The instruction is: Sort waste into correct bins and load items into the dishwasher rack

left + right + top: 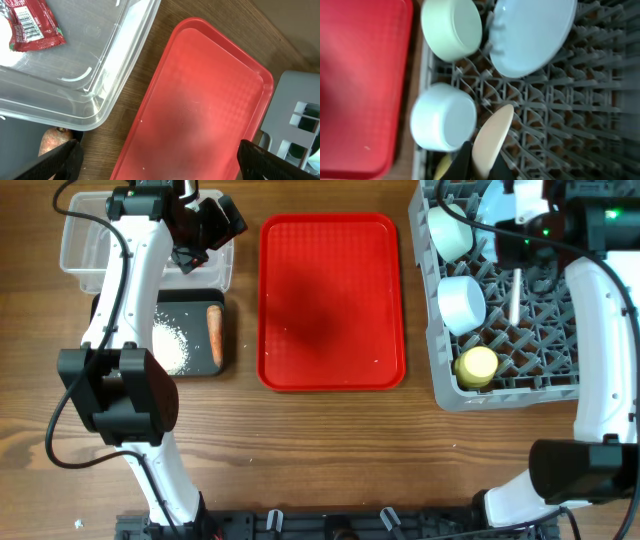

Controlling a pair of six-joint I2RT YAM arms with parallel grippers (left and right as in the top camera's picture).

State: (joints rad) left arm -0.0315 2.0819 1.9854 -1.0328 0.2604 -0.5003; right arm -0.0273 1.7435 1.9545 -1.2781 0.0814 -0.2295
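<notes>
Overhead, the left claw [205, 225] hangs spread wide over the clear tub [85, 240] at upper left. Rice [172, 345] and a carrot [214, 328] lie in the black tray [190, 308] just below, and the red tray [330, 300] sits mid-frame.

Left wrist: a red wrapper [35, 25] lies in the tub at upper left (nothing between the fingers [60, 160]).

Right wrist: the right claw [479, 167] is clenched on the white spoon [492, 135] at the bottom, over the rack [560, 125]. The white bowl [442, 117] crowds its left, with the green bowl [451, 29] and plate [530, 35] above.
</notes>
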